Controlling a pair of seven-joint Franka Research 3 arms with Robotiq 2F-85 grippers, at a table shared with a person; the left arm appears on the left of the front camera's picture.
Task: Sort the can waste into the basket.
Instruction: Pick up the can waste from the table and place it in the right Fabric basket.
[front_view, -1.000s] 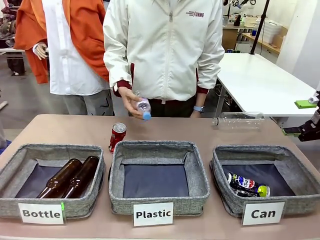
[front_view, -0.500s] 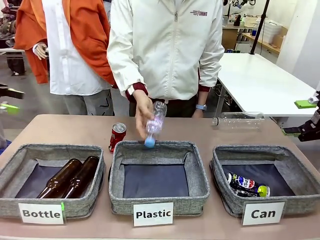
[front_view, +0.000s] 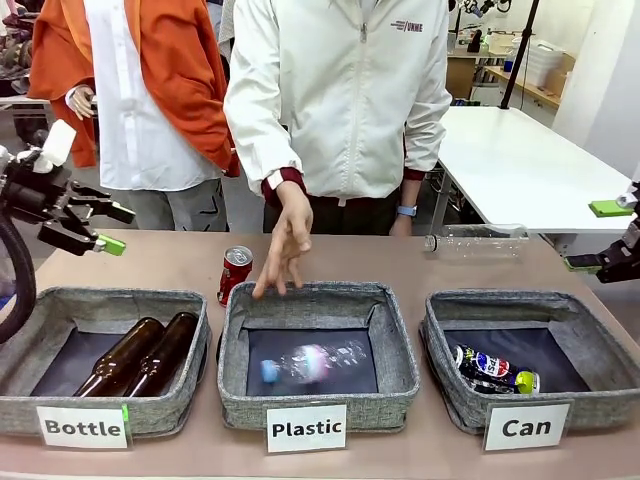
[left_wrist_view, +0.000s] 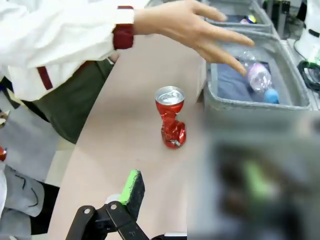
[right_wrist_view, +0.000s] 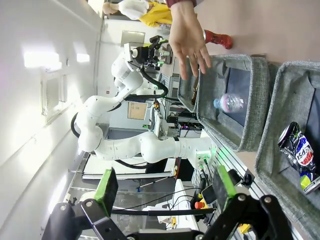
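- The left gripper (front_view: 117, 229) hangs above the table's (front_view: 150, 262) left edge, jaws apart and empty, pointing inward.
- The right gripper (right_wrist_view: 165, 190) waits off the table's right edge, its jaws also spread with nothing between them.
- The red can (front_view: 235, 272) stands dented but upright near the far edge, left of middle, just behind the far-left corner of the Plastic basket (front_view: 310, 290).
- A person's hand (front_view: 288, 245) hovers just beside the can, fingers over that basket's far rim. A plastic bottle (front_view: 315, 362) lies inside.
- The crushed can (front_view: 495, 370) already lies in the Can basket (front_view: 520, 297) at the right end of the near edge.
- Risk: if the left arm reaches now, it could meet the hand.
- Risk: the can's crumpled waist gives the pads an uneven hold, so it may tip or slip.
- Risk: the way to the Can basket passes over the Plastic one, so a weak grip could drop the can there.
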